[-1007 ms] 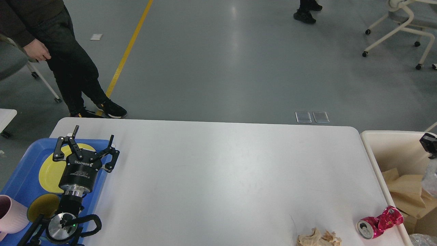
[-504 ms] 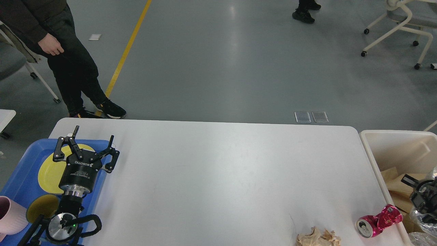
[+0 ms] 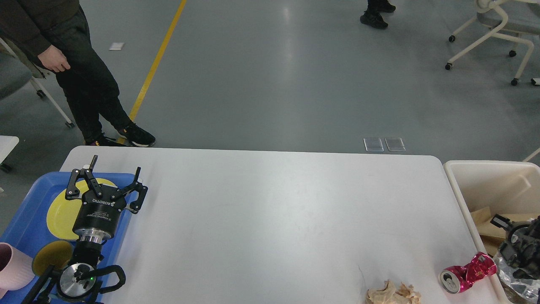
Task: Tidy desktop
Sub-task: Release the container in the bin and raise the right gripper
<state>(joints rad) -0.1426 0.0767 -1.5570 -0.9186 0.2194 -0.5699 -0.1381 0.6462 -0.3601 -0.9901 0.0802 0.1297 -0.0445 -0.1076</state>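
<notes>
Trash clearing is under way, I judge: the crushed can [image 3: 467, 273] and crumpled paper [image 3: 393, 293] lie on the white surface [image 3: 270, 219] near the cream bin [image 3: 489, 181]. The left end effector [image 3: 113, 177] hangs spread apart over the blue tray [image 3: 25, 219]; the right end effector [image 3: 515, 247], over the bin, I cannot tell. Next comes grasping the can.

Left gripper [image 3: 114, 171] fingers spread; right gripper [image 3: 512, 242] partly visible

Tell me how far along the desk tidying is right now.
Done: dishes sit in the blue tray, paper in the cream bin. In hand: the right gripper is over that bin beside clear plastic. Left: the crushed can and crumpled paper on the desktop.
</notes>
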